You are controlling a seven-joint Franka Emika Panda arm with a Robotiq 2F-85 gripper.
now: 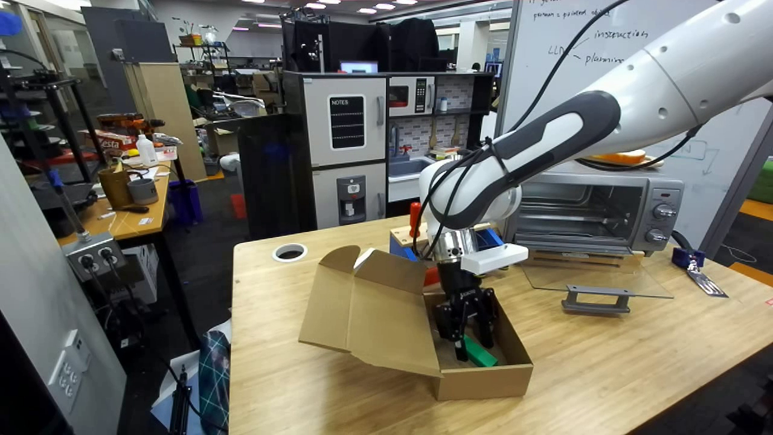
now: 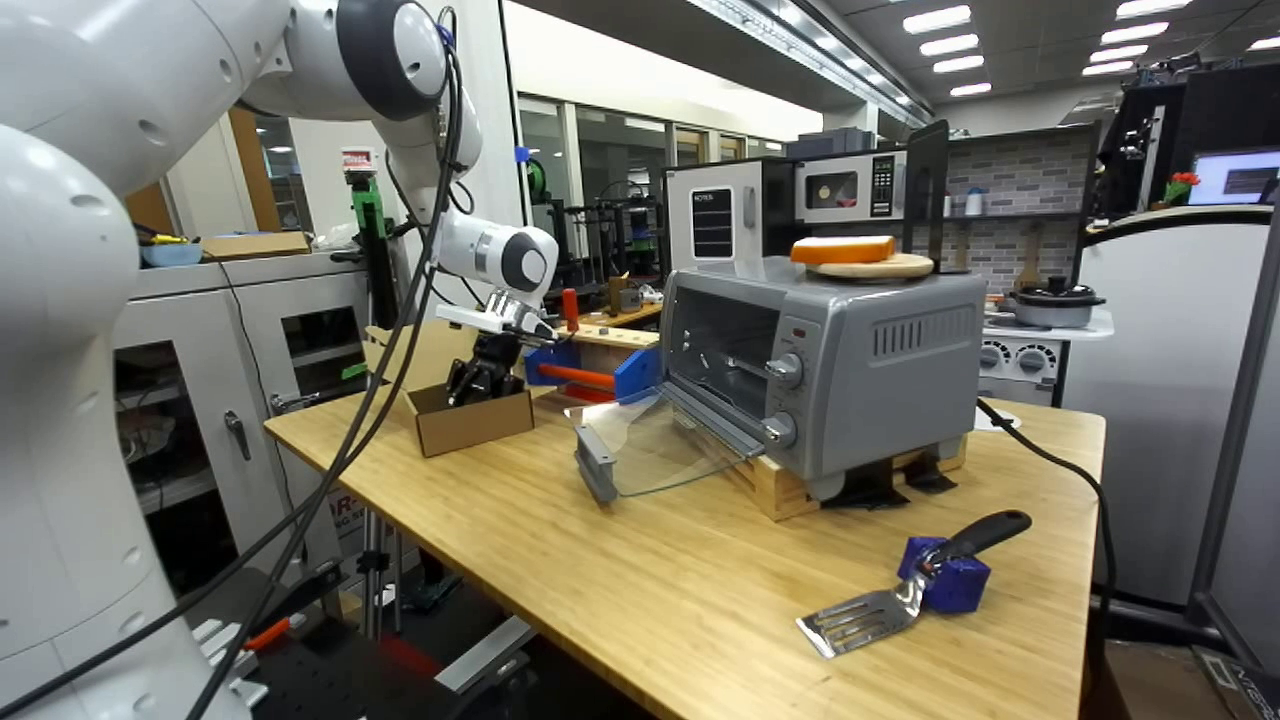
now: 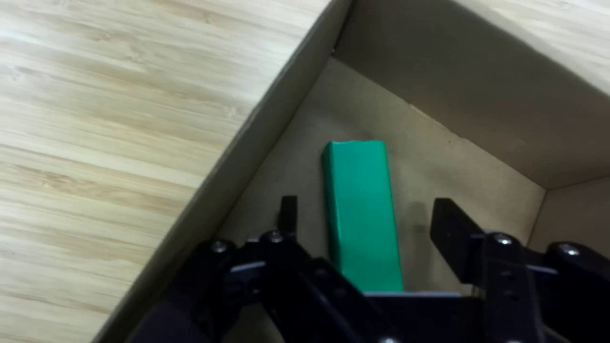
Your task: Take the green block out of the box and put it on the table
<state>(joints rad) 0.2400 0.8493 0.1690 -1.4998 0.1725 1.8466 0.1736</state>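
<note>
Right now, in an exterior view, the arm [image 1: 604, 115] hangs over the box [image 1: 483, 385] and the jaws dip down inside it. The block [image 1: 481, 351] lies on the floor of the box, by the tips of the jaws, and one end of it shows past them. So it is not out yet.

In an exterior view with the desk [image 2: 600, 560] spread out beside the jaws, they are down behind a wall of the box. That wall hides the block, and the jaws are too small there to tell how far apart they are.

In the wrist view the jaws are apart and hold nothing. The block is between them, with a strip of bare box floor on each side, so neither jaw looks to be touching it. Its long way points out ahead of the jaws, and its near end is hidden behind them. I think that is a good fit: if they squeeze, they should meet its two long sides. One wall of the box runs just beside one jaw, on a slant, so that jaw might rub it. I can't tell if they touch, or if the jaws are low enough to grab.
</note>
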